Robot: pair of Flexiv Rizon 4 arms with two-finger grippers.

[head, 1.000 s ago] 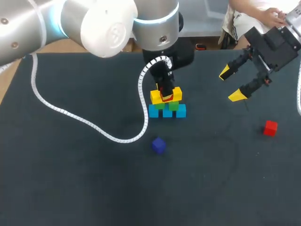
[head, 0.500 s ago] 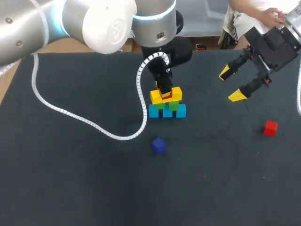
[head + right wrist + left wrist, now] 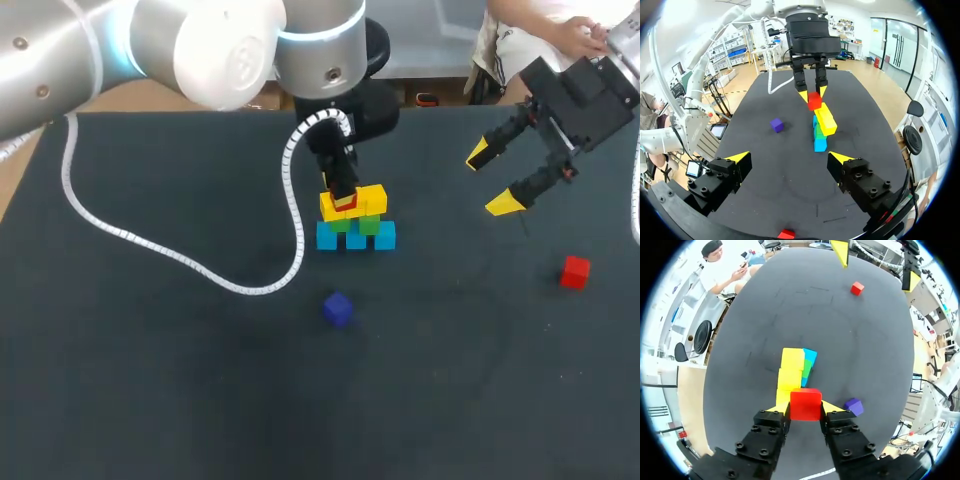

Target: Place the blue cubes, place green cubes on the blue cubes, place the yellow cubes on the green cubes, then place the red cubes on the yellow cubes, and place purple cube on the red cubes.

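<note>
The left claw (image 3: 806,406) is closed on a red cube (image 3: 805,404), with one yellow-tipped finger against each of two opposite faces. In the head view this held red cube is directly over the yellow cubes (image 3: 374,198). Whether it touches them cannot be determined.

The stack stands near the middle of the dark counter (image 3: 150,380), slightly toward 12 o'clock:
- Bottom row: three blue cubes (image 3: 356,237), side by side with small gaps between them.
- Middle row: two green cubes (image 3: 369,225) on the blue cubes.
- Top row: three yellow cubes on the green cubes.

The purple cube (image 3: 337,308) lies alone on the counter at 6 o'clock from the stack, apart from it. A second red cube (image 3: 574,271) lies alone at 4 o'clock from the stack, well apart and near the counter's 3 o'clock edge.

The right claw (image 3: 490,180) is above the counter at 2 o'clock from the stack. Its fingers are spread wide with nothing between them. In the right wrist view the stack and the left claw are ahead of the right claw.

The left arm's white spiral cable (image 3: 150,245) trails across the counter at 9 o'clock from the stack.
</note>
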